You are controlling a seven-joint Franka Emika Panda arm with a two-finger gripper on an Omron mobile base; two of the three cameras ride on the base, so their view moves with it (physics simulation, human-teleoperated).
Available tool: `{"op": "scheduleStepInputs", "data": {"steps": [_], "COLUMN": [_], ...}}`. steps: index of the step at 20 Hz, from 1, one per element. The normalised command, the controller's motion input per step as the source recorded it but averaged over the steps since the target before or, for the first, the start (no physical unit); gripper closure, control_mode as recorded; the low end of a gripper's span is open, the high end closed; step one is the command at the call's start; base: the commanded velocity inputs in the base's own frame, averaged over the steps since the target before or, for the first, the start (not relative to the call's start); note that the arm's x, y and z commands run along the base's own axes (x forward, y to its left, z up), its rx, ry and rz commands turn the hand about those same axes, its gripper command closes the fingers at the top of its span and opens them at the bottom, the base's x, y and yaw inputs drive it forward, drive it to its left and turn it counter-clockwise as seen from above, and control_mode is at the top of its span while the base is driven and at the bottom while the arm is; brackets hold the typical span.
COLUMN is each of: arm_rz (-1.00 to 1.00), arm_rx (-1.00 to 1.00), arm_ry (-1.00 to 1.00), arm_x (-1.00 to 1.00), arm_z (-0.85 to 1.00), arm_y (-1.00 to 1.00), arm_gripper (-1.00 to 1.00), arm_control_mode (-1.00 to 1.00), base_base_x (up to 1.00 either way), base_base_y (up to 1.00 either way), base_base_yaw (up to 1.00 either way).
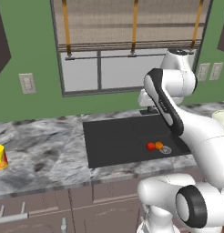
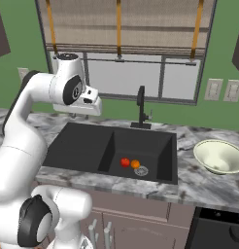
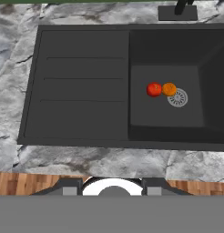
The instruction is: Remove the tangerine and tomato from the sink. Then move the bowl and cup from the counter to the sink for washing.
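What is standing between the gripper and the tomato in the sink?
Nothing visible. The tomato lies uncovered on the sink floor, touching the tangerine beside the drain. The faucet stands at the back rim, off to the side.
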Motion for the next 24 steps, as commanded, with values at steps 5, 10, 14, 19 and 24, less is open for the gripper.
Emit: {"op": "scheduleStepInputs", "data": {"steps": [5, 10, 14, 19, 24], "arm_rz": [0.00, 0.00, -0.01, -0.11, -0.14], "arm_rx": [0.00, 0.02, 0.00, 0.00, -0.04], "arm_ry": [0.00, -0.01, -0.10, -0.06, -0.02], "arm_x": [-0.01, -0.11, -0.19, -0.12, -0.06], "arm_z": [-0.02, -0.02, -0.04, -0.08, -0.11], "arm_y": [-0.02, -0.15, -0.20, -0.22, -0.16], "arm_gripper": [-1.00, -1.00, -1.00, -1.00, -1.00], "arm_control_mode": [-1.00, -1.00, -1.00, -1.00, -1.00], "base_base_x": [0.00, 0.00, 0.00, 0.00, 0.00], "base_base_y": [0.00, 0.00, 0.00, 0.00, 0.00], "base_base_yaw": [0.00, 0.00, 0.00, 0.00, 0.00]}}
